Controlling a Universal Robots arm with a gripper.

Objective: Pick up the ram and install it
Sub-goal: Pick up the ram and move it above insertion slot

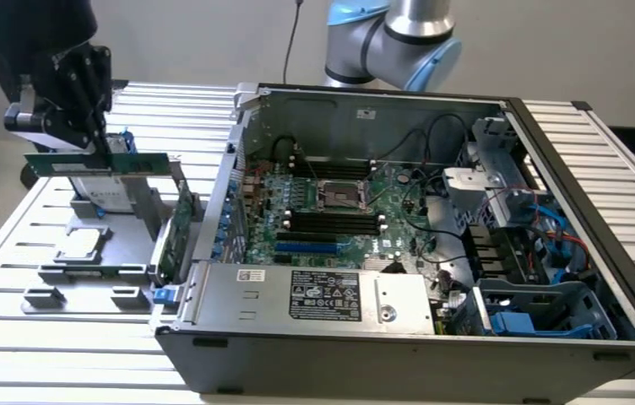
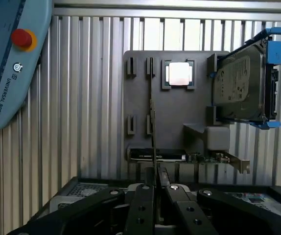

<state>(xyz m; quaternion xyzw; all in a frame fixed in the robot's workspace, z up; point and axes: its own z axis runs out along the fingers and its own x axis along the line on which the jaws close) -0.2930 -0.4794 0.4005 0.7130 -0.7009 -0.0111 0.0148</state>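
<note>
Ram hangs clear of the bench, pinched along its upper edge by the gripper, whose jaws are drawn in narrow on the thin board. The green stick lies level, lengthwise across the exterior view, just above the grey parts tray at that view's left, well apart from the open computer case. The black wrist assembly points straight down over the tray, while a silver, blue-capped joint of the arm shows behind the case's rear wall. In the wrist view the ram appears edge-on as a thin dark line running out from between the two black fingers of the gripper, with the tray beneath it. On the tray sit a square processor, a hard drive in blue rails, and a green expansion card. Inside the case, the motherboard lies flat with its long black slots exposed.
</note>
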